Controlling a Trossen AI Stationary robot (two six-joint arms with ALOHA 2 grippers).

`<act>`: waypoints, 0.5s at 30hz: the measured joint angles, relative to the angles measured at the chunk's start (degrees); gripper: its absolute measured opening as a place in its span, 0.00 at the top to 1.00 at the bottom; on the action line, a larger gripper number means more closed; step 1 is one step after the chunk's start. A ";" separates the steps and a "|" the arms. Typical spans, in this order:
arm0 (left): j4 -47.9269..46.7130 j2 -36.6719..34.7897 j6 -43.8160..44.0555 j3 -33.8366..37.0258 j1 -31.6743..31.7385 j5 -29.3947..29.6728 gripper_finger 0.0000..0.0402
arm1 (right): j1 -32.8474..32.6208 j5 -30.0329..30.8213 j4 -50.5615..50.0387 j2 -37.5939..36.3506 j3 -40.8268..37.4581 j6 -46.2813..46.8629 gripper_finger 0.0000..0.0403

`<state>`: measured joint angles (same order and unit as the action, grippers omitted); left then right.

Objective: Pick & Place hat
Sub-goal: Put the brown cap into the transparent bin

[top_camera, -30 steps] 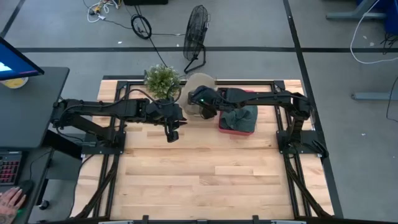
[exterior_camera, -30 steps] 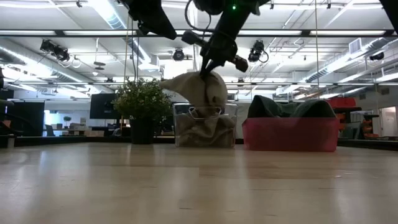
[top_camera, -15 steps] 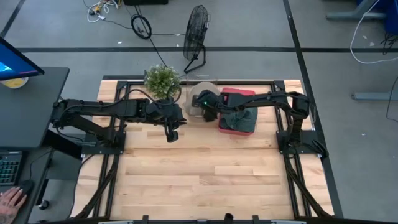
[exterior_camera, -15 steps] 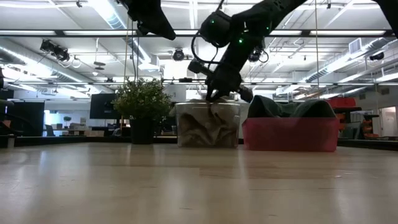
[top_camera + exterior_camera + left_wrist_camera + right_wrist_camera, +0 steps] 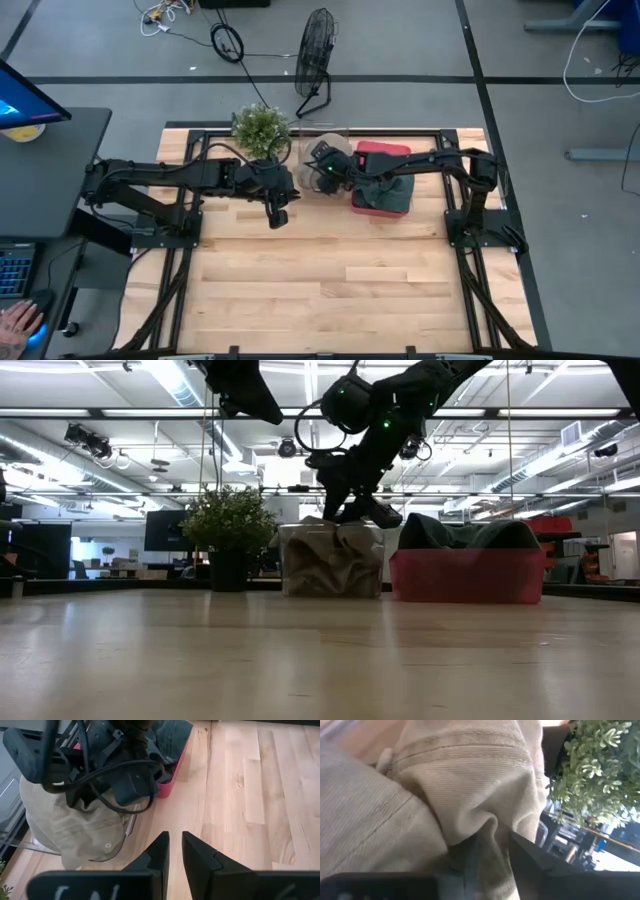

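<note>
Since a second ago the right gripper [image 5: 352, 512] stuffed the floppy beige cotton hat [image 5: 75, 827] into the clear plastic bin [image 5: 332, 560], upper centre. Fingers still pinch cloth. Soft, light; grab a fold. Left gripper [image 5: 172, 851] idles, nearly closed.

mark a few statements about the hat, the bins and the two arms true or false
1. The tan hat is in the clear bin. True.
2. The red bin is empty. False: dark cloth is piled in it.
3. The right gripper is above the clear bin. True.
4. The left gripper holds the hat. False: it hangs over bare table, holding nothing.
5. The plant stands between the two bins. False: it stands beside the clear bin, on the side away from the red one.
</note>
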<state>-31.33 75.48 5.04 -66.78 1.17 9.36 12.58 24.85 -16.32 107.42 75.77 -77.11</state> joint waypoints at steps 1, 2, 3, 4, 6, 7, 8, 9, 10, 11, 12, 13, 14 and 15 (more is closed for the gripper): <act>0.00 0.00 0.00 0.00 0.00 -0.02 0.87 | -0.33 1.21 -0.06 0.00 0.00 0.03 0.70; 0.00 0.00 0.00 0.00 0.00 -0.02 0.87 | -0.71 2.28 0.01 0.00 0.00 0.06 0.69; 0.02 0.00 0.00 0.00 0.00 -0.02 0.87 | -1.10 2.97 0.15 0.00 0.00 0.27 0.67; 0.00 -0.01 0.00 0.00 0.00 -0.02 0.87 | -1.52 3.30 0.29 0.00 0.00 0.91 0.66; 0.02 0.00 0.00 0.00 0.00 -0.01 0.87 | -2.43 3.51 0.29 -0.33 -0.04 2.72 0.64; 0.01 -0.01 0.10 0.00 0.00 0.00 0.87 | -2.89 3.55 0.40 -0.46 -0.04 3.37 0.63; 0.00 0.00 0.28 0.00 0.00 -0.02 0.87 | -3.21 3.74 0.46 -0.67 -0.04 4.29 0.61; 0.02 0.00 0.43 0.00 0.00 -0.01 0.87 | -3.47 4.57 0.24 -0.97 -0.05 6.01 0.60; 0.00 0.00 0.58 0.00 0.00 -0.01 0.87 | -3.77 5.97 0.30 -1.20 -0.04 8.15 0.59; 0.02 0.00 0.61 0.00 0.00 -0.01 0.87 | -4.11 7.80 0.30 -1.55 -0.04 11.43 0.58; 0.00 -0.01 0.62 0.00 0.00 0.00 0.87 | -4.45 9.76 -0.39 -2.09 -0.04 15.21 0.56; -0.02 -0.02 0.66 0.00 0.00 -0.02 0.87 | -4.78 11.48 -1.42 -2.63 -0.04 19.12 0.55; -0.02 -0.02 0.74 0.00 0.00 -0.02 0.87 | -5.08 12.23 -2.46 -3.41 -0.04 22.90 0.54; -0.07 -0.02 1.00 0.00 0.00 -0.02 0.87 | -5.20 12.27 -3.97 -4.32 -0.04 26.02 0.54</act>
<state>-31.40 75.46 6.04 -66.78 1.17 9.34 7.39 37.12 -20.29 103.10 75.72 -51.09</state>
